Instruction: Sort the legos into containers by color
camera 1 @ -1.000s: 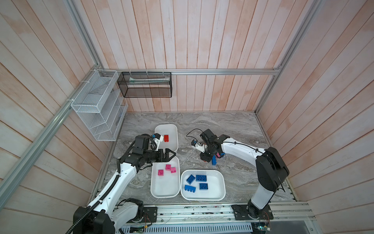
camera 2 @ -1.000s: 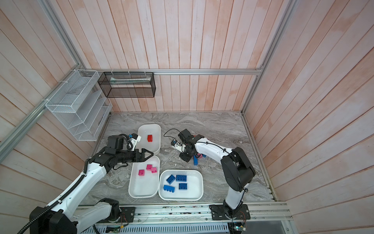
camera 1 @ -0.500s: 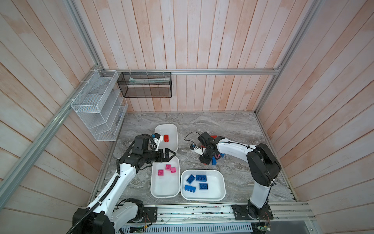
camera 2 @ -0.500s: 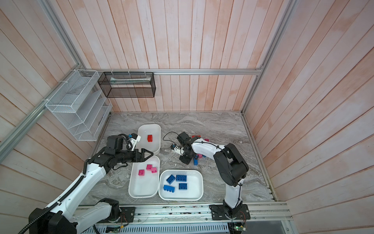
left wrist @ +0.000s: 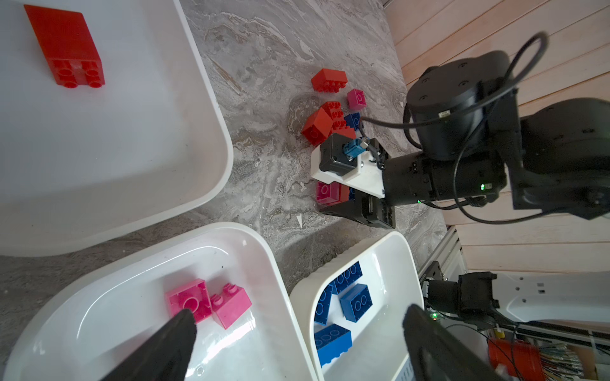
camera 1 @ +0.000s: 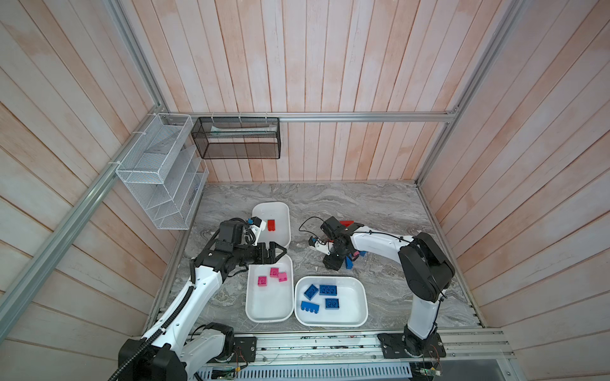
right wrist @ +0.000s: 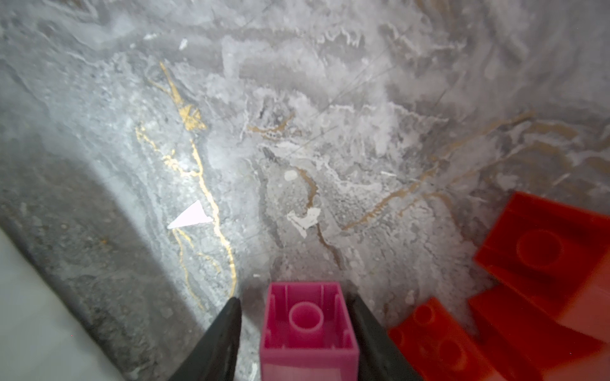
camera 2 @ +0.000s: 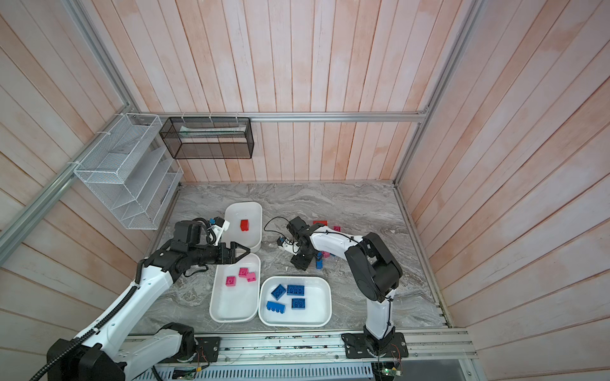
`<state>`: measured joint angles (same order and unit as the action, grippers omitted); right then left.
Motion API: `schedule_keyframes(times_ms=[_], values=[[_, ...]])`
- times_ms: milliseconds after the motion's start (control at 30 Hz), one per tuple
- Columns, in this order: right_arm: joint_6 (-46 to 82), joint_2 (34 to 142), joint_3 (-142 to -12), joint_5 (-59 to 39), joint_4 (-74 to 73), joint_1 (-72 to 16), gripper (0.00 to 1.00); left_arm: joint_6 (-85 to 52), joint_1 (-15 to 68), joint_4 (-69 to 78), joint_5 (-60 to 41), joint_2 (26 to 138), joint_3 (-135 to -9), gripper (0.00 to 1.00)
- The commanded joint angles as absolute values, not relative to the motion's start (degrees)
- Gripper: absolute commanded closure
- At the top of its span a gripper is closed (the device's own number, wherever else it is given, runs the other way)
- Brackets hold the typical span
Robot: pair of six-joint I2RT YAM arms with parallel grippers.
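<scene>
Three white containers sit on the marble table: a far one with one red lego, a near-left one with three pink legos, a near-right one with several blue legos. Loose red, pink and blue legos lie in a pile under my right arm. My right gripper points down at the table, open, with a pink lego lying on its side, hollow side facing left, between its fingers and a gap on one side. My left gripper hangs wide open and empty over the pink container's far end.
A white wire rack and a black mesh basket hang on the walls at the back left. Wood walls close in three sides. A metal rail runs along the front edge. A small white scrap lies on the marble.
My right gripper's jaws have spread apart around the pink lego, and that arm has lowered a little toward the table. The left arm has stayed still.
</scene>
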<state>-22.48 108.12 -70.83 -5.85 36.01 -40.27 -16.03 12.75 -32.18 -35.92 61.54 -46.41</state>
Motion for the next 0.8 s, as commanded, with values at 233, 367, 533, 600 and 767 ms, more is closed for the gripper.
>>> schedule_keyframes(times_ms=[233,367,533,600,767], values=[[-21.54,110.07,-73.96,-6.86,36.70,-40.69,0.56,-14.54,12.48,-32.26,-35.77,61.79,-47.16,0.00],[-21.49,110.39,-74.21,-6.75,37.07,-40.70,0.63,-14.53,12.45,-32.10,-35.77,61.66,-47.02,0.00],[-21.41,110.17,-74.68,-6.38,37.86,-40.67,0.70,-14.56,12.42,-32.08,-35.86,61.61,-46.85,0.00],[-21.37,109.89,-75.01,-6.16,38.23,-40.69,0.72,-14.53,12.40,-32.08,-35.86,61.73,-46.85,0.00],[-20.86,108.01,-76.29,-6.45,38.11,-40.69,0.73,-14.51,12.38,-32.17,-35.77,61.31,-47.11,0.00]])
